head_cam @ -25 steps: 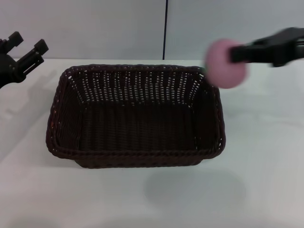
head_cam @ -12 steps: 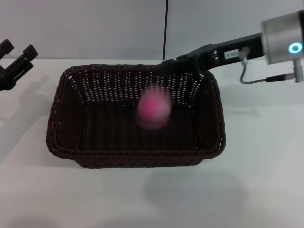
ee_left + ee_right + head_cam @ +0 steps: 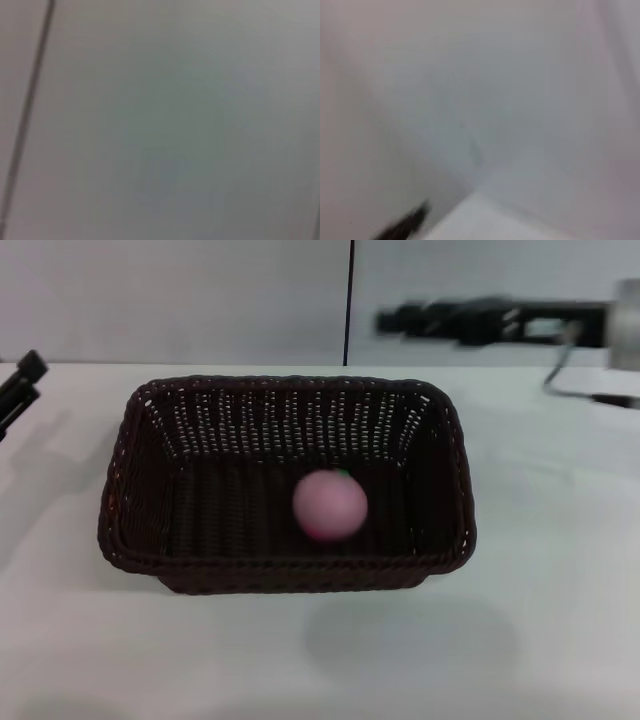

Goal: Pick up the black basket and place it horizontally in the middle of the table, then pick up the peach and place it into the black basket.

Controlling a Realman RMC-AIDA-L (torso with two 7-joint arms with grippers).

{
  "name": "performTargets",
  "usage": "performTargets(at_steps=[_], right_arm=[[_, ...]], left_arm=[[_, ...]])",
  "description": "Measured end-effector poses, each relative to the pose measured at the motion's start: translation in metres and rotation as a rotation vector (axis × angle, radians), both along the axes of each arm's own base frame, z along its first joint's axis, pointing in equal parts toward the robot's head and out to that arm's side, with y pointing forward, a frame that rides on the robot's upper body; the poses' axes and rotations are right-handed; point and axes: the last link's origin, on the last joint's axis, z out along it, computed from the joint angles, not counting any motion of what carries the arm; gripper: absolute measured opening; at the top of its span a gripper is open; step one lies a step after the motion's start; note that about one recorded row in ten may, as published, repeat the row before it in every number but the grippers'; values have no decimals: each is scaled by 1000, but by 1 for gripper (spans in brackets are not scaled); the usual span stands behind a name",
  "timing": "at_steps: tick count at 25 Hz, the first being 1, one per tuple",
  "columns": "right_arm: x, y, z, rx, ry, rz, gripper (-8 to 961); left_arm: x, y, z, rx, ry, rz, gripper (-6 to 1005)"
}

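The black basket (image 3: 120, 490) stands level in the middle of the white table (image 3: 560, 570), long side toward me. The pink peach (image 3: 329, 505) lies inside it on the basket floor, right of centre, with a green mark at its top. My right gripper (image 3: 400, 320) is high above the table behind the basket's far right corner, empty, with nothing between its fingers. My left gripper (image 3: 20, 390) is at the left edge, left of the basket, open and empty, partly cut off. Both wrist views show blurred pale surfaces, the right one also a dark tip at bottom left.
A pale wall with a dark vertical seam (image 3: 349, 300) stands behind the table. A cable (image 3: 560, 375) hangs from the right arm above the table's far right. White tabletop lies in front of and beside the basket.
The peach dropped from my right gripper into the basket and rests on its floor. The right gripper pulled back to the right. The left gripper moved farther left.
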Motion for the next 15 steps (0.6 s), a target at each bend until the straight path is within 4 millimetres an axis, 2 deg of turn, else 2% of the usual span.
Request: performTargets(at_steps=[1,4,5,8,10,11,15], right_arm=[[0,0,0,0,0,0,627],[38,-14,15,215,97,-14,666],[50,-20,17,303,121,3,679],[79,-41,18,549,172,22,719],[103,-55,21,745,191,-41,745],[103,-55,21,745,191,-41,745],[127,-63,23,832,160,-150,745]], left_arm=[[0,0,0,0,0,0,784],[-8,-6,2,42,-4,26,784],[-17,-13,6,96,-14,54,784],[-23,-21,12,158,-20,73,784],[-27,-32,23,244,-8,66,785],[-27,-32,23,244,-8,66,785],[-34,-44,41,370,-17,89,785]])
